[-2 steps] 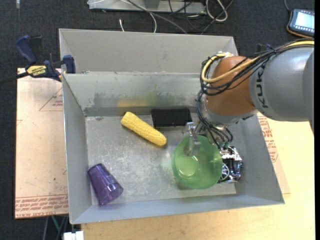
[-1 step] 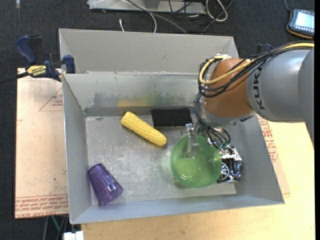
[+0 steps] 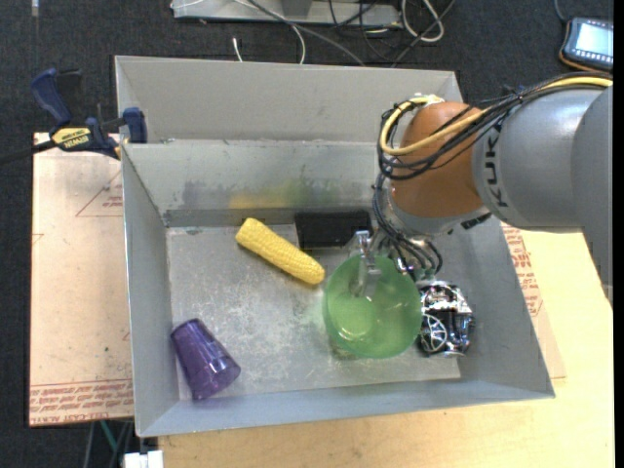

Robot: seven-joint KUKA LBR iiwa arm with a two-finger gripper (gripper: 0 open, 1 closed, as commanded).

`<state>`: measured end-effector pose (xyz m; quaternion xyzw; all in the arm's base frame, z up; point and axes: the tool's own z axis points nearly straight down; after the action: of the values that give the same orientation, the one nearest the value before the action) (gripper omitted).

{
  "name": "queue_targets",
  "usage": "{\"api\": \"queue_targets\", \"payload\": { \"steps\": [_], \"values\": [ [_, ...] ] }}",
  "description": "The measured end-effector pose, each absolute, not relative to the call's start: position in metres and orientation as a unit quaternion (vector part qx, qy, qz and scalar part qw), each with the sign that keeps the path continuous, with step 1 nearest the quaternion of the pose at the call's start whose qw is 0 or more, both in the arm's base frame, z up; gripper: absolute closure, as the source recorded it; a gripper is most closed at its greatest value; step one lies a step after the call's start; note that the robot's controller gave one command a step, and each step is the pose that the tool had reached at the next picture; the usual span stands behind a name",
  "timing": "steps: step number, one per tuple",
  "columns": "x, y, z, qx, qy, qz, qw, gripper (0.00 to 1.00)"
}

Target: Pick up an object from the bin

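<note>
Bin [image 3: 144,261]: corn cob [image 3: 280,251] centre, block [image 3: 331,228] just right of it by far wall. Bowl [image 3: 370,315] near-right of cob, pincer [image 3: 368,261] above it. Wiry gadget [image 3: 446,322] just right of bowl. Cup [image 3: 204,359] on side, near-left corner.

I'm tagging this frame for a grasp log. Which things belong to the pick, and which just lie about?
In the job: gripper, over the green translucent cup; grey bin.
Lying about: yellow corn cob; black block; purple cup; black-and-white wire thing.
</note>
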<state>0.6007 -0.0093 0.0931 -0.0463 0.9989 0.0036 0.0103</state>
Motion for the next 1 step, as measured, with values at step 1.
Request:
{"api": "queue_targets", "payload": {
  "steps": [1],
  "values": [
    [0.5909, -0.0081, 0.1856, -0.055, 0.998, 0.003, 0.010, 1.00]
  ]
}}
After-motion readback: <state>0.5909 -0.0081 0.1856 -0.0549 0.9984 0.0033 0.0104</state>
